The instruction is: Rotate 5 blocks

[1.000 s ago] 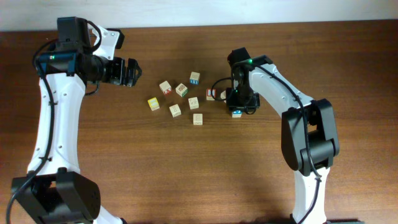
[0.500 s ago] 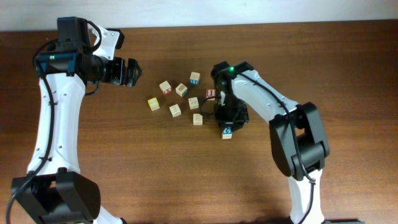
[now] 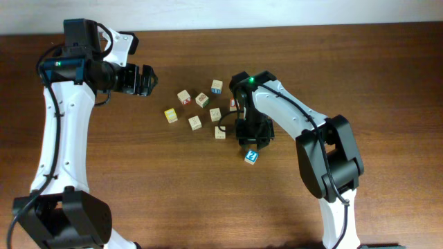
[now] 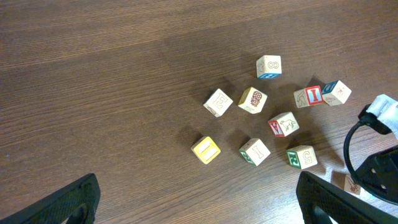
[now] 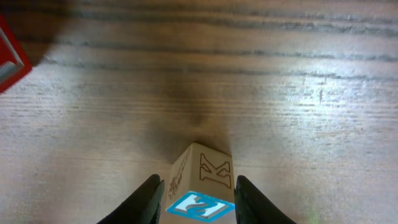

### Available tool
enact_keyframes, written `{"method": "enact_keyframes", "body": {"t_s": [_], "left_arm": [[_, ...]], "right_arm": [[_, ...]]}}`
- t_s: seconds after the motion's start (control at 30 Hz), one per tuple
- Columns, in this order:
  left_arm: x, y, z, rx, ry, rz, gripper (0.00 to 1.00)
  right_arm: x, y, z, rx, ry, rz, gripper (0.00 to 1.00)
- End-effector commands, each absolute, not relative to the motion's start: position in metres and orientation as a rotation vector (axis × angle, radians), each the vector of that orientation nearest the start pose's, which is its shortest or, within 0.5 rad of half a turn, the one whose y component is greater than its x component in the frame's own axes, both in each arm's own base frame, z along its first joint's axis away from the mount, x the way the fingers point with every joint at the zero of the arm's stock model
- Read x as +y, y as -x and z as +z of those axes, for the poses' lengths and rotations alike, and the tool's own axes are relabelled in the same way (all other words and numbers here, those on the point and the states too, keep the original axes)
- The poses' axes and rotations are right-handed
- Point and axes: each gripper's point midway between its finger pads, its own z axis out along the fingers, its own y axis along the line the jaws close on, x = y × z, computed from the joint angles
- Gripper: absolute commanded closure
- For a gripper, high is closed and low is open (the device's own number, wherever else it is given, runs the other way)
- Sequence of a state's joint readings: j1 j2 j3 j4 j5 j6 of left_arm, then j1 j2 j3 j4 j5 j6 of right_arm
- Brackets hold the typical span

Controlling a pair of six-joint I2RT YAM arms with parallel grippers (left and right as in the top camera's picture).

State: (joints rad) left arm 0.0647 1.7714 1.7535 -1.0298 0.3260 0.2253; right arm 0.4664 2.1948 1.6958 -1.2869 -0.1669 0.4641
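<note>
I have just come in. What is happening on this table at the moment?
Two robot arms are working with small alphabet cubes on a wooden table. The right fingers stand on either side of the blue "2" block, which lies a little apart from the other cubes. Whether they press on it cannot be told. The left fingers are wide open, hold nothing, and hover to the side of the group.
</note>
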Motion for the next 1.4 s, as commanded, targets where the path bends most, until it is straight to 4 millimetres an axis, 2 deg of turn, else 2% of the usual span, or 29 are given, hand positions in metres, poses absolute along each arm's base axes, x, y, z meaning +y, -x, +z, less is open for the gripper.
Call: {"method": "enact_keyframes", "body": {"t_s": [0.0, 0.1, 0.17, 0.23, 0.27, 0.33, 0.4, 0.43, 0.47, 0.53, 0.6, 0.63, 0.7, 0.77, 0.97, 1.1, 1.27, 1.33, 1.37], "left_arm": [[-0.028, -0.443, 0.23, 2.521, -0.343, -0.316, 0.01], [-0.028, -0.443, 0.23, 2.521, -0.343, -0.316, 0.01], [-0.028, -0.443, 0.23, 2.521, -0.343, -0.316, 0.01], [-0.028, -0.443, 0.23, 2.521, -0.343, -0.316, 0.01], [-0.028, -0.443, 0.23, 2.52, -0.343, -0.316, 0.01], [-0.028, -0.443, 0.23, 2.521, -0.343, -0.316, 0.01], [-0.028, -0.443, 0.23, 2.521, -0.343, -0.316, 0.01], [-0.028, -0.443, 0.23, 2.521, -0.343, -0.316, 0.01], [-0.028, -0.443, 0.23, 2.521, -0.343, -0.316, 0.01], [-0.028, -0.443, 0.23, 2.521, -0.343, -0.316, 0.01], [-0.028, -0.443, 0.23, 2.521, -0.343, -0.316, 0.01], [-0.028, -0.443, 0.23, 2.521, -0.343, -0.316, 0.01], [-0.028, -0.443, 0.23, 2.521, -0.343, -0.316, 0.01], [-0.028, -0.443, 0.23, 2.521, -0.343, -0.316, 0.01], [-0.028, -0.443, 0.23, 2.521, -0.343, -0.316, 0.01], [-0.028, -0.443, 0.23, 2.521, -0.343, -0.316, 0.01], [-0.028, -0.443, 0.23, 2.521, -0.343, -0.316, 0.01], [-0.028, -0.443, 0.23, 2.521, -0.343, -0.316, 0.01], [-0.028, -0.443, 0.23, 2.521, -0.343, -0.316, 0.01]], "right_arm": [[0.187, -0.315, 0.019, 3.401, -0.015, 0.048, 0.62], [0.197, -0.335, 0.024, 3.321, 0.073, 0.119, 0.62], [0.214, -0.373, 0.054, 3.174, 0.159, 0.217, 0.53], [0.233, -0.402, 0.086, 3.039, 0.243, 0.321, 0.48], [0.242, -0.42, 0.109, 2.951, 0.28, 0.358, 0.41], [0.252, -0.447, 0.146, 2.813, 0.299, 0.381, 0.39], [0.258, -0.469, 0.165, 2.72, 0.304, 0.378, 0.39], [0.262, -0.478, 0.167, 2.691, 0.303, 0.389, 0.39], [0.267, -0.489, 0.164, 2.661, 0.278, 0.4, 0.34], [0.267, -0.507, 0.144, 2.646, 0.196, 0.358, 0.29], [0.263, -0.52, 0.119, 2.654, 0.121, 0.301, 0.3], [0.26, -0.526, 0.105, 2.663, 0.049, 0.274, 0.35], [0.262, -0.531, 0.079, 2.685, -0.024, 0.273, 0.37], [0.267, -0.533, 0.056, 2.703, -0.019, 0.268, 0.37], [0.286, -0.534, 0.017, 2.707, -0.024, 0.249, 0.39], [0.28, -0.537, 0.015, 2.695, -0.039, 0.201, 0.6], [0.279, -0.534, 0.019, 2.702, -0.032, 0.197, 0.78], [0.277, -0.534, 0.044, 2.679, -0.02, 0.208, 0.82], [0.278, -0.534, 0.067, 2.649, 0.02, 0.227, 0.82]]}}
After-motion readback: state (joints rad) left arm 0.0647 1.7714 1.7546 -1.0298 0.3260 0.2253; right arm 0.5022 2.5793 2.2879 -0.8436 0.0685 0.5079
